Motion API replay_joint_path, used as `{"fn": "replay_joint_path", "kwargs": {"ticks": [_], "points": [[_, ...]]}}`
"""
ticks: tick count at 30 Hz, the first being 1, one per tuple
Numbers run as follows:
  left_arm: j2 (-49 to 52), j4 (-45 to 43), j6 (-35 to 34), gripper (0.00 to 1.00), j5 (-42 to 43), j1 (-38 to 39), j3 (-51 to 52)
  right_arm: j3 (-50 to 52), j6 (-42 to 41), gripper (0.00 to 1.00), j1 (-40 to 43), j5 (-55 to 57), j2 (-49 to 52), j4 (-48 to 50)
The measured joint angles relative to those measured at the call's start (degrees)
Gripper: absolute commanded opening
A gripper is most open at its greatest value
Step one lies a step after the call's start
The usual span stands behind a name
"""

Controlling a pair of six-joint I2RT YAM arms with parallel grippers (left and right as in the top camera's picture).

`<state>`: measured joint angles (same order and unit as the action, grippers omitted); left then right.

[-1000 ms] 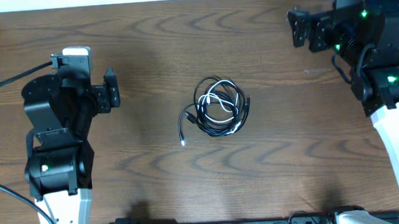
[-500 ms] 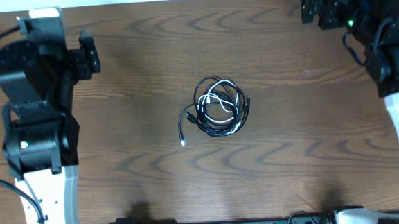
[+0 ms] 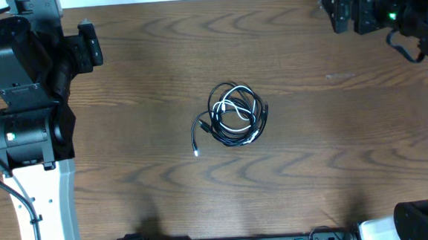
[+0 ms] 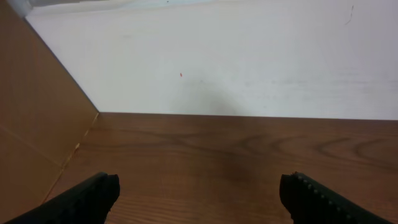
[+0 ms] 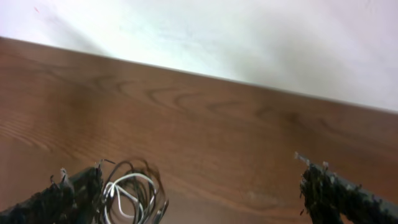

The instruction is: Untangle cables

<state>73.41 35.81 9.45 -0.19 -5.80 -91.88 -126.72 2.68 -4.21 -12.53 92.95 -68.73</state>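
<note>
The cables (image 3: 235,117) lie in one loose knot on the tabletop (image 3: 329,172). The black cable (image 3: 222,131) is looped in several rings with the white cable (image 3: 230,102) threaded through them, and one black tail ending in a small plug (image 3: 196,145) strays out on the knot's left side. Nothing touches the knot. The left arm (image 3: 26,94) stands well apart to the knot's left and the right arm (image 3: 386,9) well apart to its right. The left jaws and right jaws both gape wide and grip nothing; the right wrist view catches the knot low down beside one finger (image 5: 68,193). I judge the untangling not yet begun, with both arms now rising and drawing back from the knot. The next move calls for one arm to come down over the knot and pinch the free plug tail. The other arm should pin or lift the rings so the white cable can be drawn clear.
</note>
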Motion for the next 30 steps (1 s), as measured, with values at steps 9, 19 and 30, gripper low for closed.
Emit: {"fn": "replay_joint_path", "kwargs": {"ticks": [9,19,30], "points": [[0.50,9.20,-4.68,0.89,0.50,-0.48,-1.92,-1.05,-0.24,0.99,-0.66,-0.83,-0.33,-1.81],[5.75,17.14,-6.29,0.89,3.28,-1.29,-11.19,-1.01,-0.52,0.99,-0.70,-0.94,-0.26,-7.50],[11.02,20.65,-9.55,0.82,6.99,0.52,-11.50,1.68,1.14,0.99,-7.34,-0.63,10.08,-6.67]]}}
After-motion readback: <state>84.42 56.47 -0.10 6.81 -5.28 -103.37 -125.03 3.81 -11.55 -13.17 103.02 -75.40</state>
